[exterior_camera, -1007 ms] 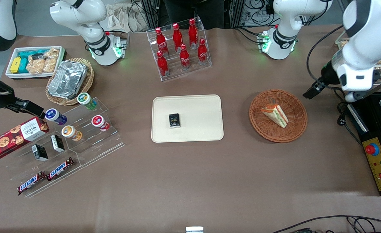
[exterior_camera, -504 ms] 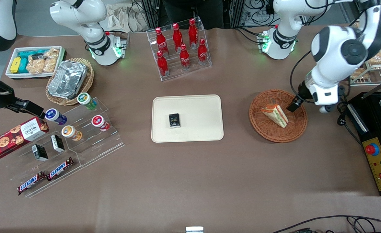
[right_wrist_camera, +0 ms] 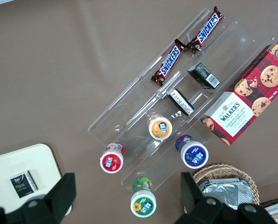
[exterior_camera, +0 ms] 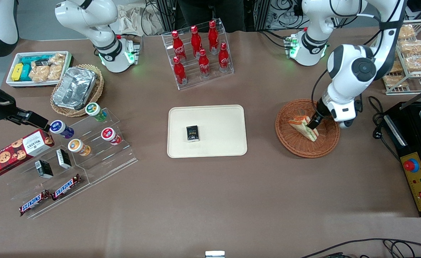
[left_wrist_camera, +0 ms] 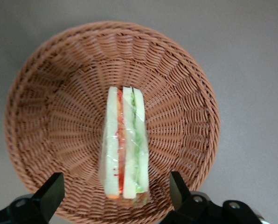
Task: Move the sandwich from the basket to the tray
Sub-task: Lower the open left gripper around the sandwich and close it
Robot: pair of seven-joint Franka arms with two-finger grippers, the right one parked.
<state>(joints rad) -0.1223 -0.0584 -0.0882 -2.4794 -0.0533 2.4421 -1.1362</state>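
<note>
The sandwich [exterior_camera: 303, 127] [left_wrist_camera: 125, 144], a wrapped wedge of white bread with red and green filling, lies in the round reddish-brown wicker basket [exterior_camera: 325, 145] [left_wrist_camera: 50, 107]. My gripper [exterior_camera: 312, 123] [left_wrist_camera: 116, 192] hovers well above the sandwich, open, with one finger on each side of its broad end and not touching it. The cream tray [exterior_camera: 224, 122] sits on the table beside the basket, toward the parked arm's end, with a small black box [exterior_camera: 192, 133] on it.
A clear rack of red cola bottles [exterior_camera: 199, 53] stands farther from the camera than the tray. A black control box with a red button [exterior_camera: 416, 175] and a wire rack of snack packets [exterior_camera: 411, 53] sit toward the working arm's end. An acrylic stand of cups and bars [exterior_camera: 78, 150] is toward the parked arm's end.
The left arm has swung in from the table's working-arm end and come down over the basket; its gripper is now well above the sandwich. Nothing else has moved.
</note>
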